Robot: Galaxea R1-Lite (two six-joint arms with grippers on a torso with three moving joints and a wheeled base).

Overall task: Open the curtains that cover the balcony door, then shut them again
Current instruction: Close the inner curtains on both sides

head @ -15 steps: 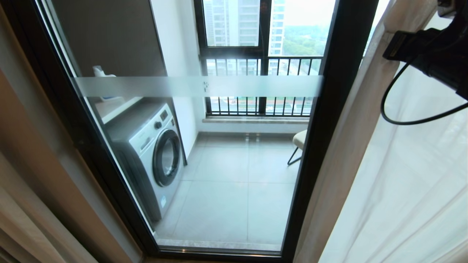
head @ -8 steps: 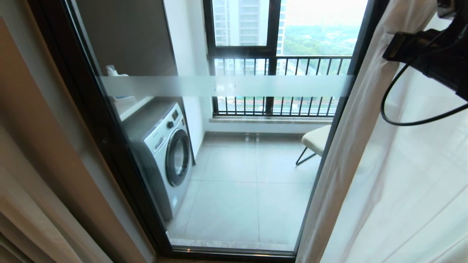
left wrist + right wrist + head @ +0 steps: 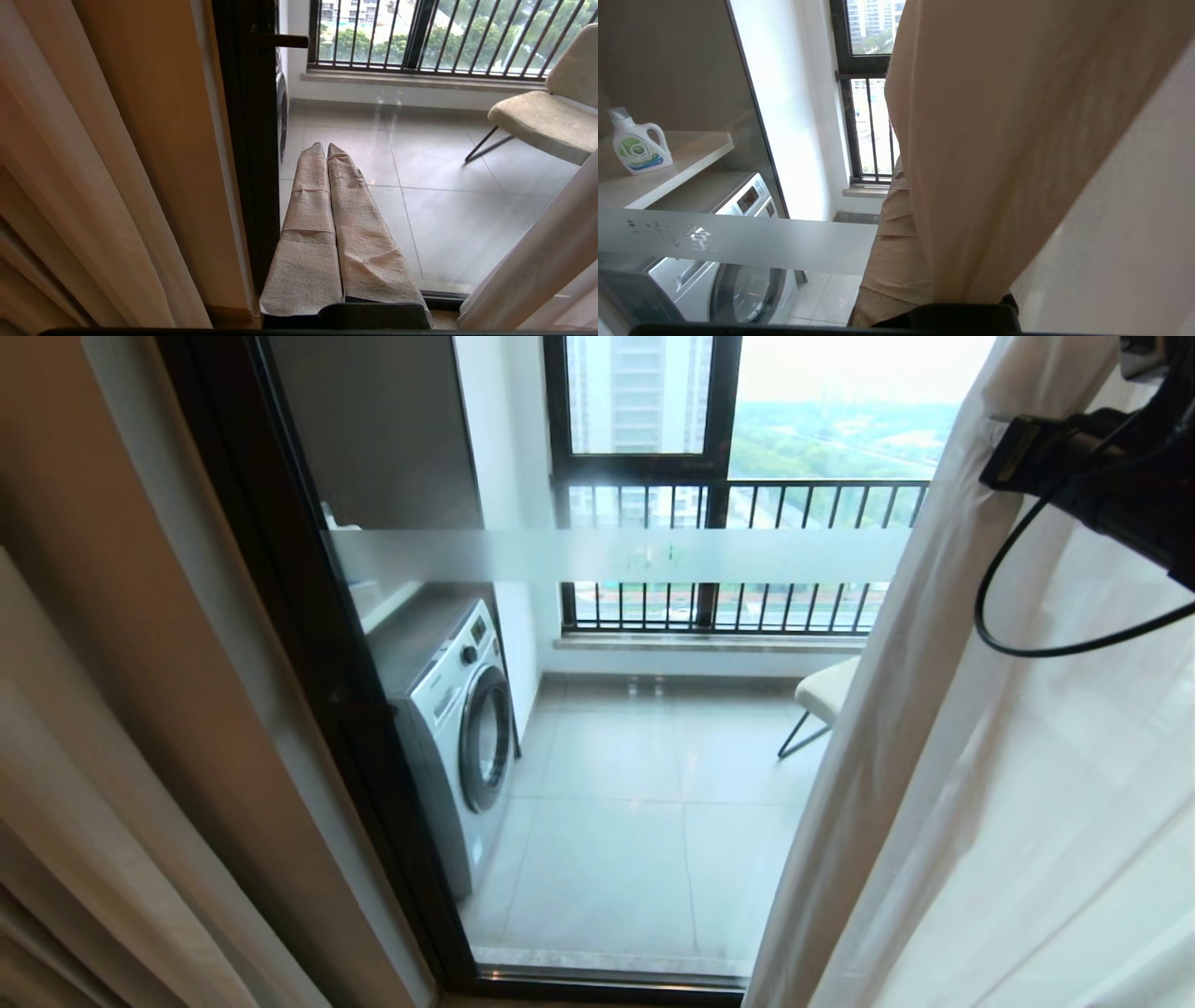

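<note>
The balcony door (image 3: pixel 308 644) is glass in a thick black frame with a frosted band (image 3: pixel 560 555) across it. At the right hangs a beige curtain (image 3: pixel 896 728) with a white sheer (image 3: pixel 1046 821) behind it; another beige curtain (image 3: pixel 84 784) is bunched at the left. My right arm (image 3: pixel 1074 467) reaches to the right curtain's edge, high up. In the right wrist view my right gripper (image 3: pixel 908 172) is shut on that curtain (image 3: pixel 994 140); one tape-wrapped finger (image 3: pixel 892 233) shows, the other is hidden by fabric. My left gripper (image 3: pixel 325 147) hangs low by the door frame, shut and empty.
Behind the glass stand a washing machine (image 3: pixel 457 728), a padded chair (image 3: pixel 826 695) and a barred window railing (image 3: pixel 738 504). A detergent bottle (image 3: pixel 635 144) sits on a shelf above the machine. A black door handle (image 3: pixel 280 41) juts from the frame.
The whole scene has slid rightward in the head view, so the camera moved left. The held curtain edge now covers the door's right-hand frame and part of the chair.
</note>
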